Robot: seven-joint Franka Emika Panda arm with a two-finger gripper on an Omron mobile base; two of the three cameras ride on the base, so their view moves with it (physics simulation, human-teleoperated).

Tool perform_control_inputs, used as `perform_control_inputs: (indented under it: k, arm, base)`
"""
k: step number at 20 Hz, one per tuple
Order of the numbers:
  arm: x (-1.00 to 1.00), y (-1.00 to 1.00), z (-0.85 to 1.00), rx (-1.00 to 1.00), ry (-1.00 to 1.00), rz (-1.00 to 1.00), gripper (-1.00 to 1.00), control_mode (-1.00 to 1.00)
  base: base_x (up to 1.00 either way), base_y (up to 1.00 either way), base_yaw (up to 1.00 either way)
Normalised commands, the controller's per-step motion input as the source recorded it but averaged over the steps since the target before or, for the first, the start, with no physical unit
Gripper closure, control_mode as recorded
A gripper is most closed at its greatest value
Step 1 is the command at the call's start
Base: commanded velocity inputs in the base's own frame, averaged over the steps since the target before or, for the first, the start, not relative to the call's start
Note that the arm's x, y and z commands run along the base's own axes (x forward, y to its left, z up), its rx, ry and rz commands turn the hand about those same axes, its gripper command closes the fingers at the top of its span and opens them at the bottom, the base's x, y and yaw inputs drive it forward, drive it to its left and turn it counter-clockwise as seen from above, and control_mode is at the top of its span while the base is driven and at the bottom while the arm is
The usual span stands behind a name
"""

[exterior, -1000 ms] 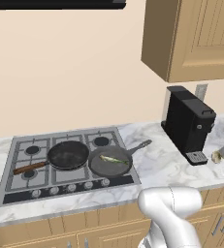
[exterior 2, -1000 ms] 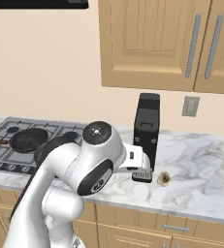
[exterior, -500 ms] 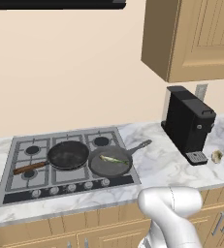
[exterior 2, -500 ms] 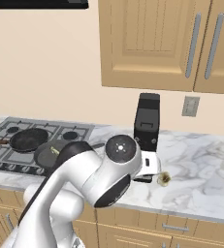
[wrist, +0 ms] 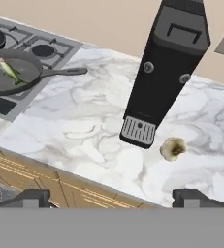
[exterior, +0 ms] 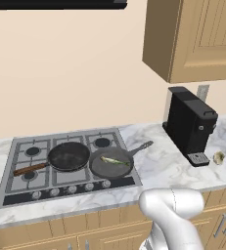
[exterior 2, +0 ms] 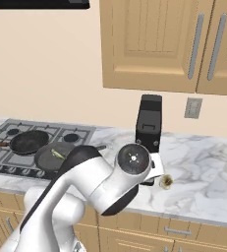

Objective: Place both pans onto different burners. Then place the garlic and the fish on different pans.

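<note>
Since both pans already sit on the grey steel cooktop (exterior: 16, 195), I judge the first half of the job done. My round black frying pan with the long brown wooden handle (exterior: 68, 156) rests over the middle burner, and the dark grey round pan with the long grey handle (exterior: 112, 163) sits just to its right on another burner, the two rims close together or touching. The slender silvery yellow-green fish (exterior: 114, 160) lies inside the grey pan, so that part looks finished too. The black pan looks bare inside.

What remains, as I read it, is the small whitish-beige garlic bulb (wrist: 172, 148). It lies on the white marbled counter (wrist: 84, 135), well to the right of the cooktop, just beside the drip tray at the foot of the tall black coffee machine (wrist: 167, 68), on that machine's right and a little nearer the counter's front edge. It has to go into the black pan, since the fish has the other.

My gripper (wrist: 111, 199) hangs over the front of the counter, looking down at the coffee machine and the garlic. Its two dark fingertips (wrist: 28, 198) stand far apart at the bottom corners of the hand view, so the jaws are spread wide. They hold nothing and touch nothing; the garlic lies beyond them, nearer the right-hand tip.
</note>
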Motion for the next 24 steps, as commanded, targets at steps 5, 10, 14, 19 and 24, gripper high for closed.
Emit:
perform_control_inputs:
  k: [5,10,14,19,24]
  arm:
    - [0.14,0.02,0.12,-0.07,-0.02,0.19,-1.0,-1.0]
    - [0.12,0.0,0.02,-0.07,-0.17,0.21,-1.0,-1.0]
    - [0.1,0.0,-0.03,-0.06,-0.26,0.24,-1.0,-1.0]
    - [0.13,0.0,-0.03,-0.07,-0.24,0.25,-1.0,-1.0]
    - [0.12,0.0,-0.02,-0.08,-0.15,0.25,-1.0,-1.0]
  base:
    - [0.0,0.0,0.0]
    - [0.0,0.0,0.0]
    - [0.0,0.0,0.0]
    - [0.0,0.0,0.0]
    - [0.0,0.0,0.0]
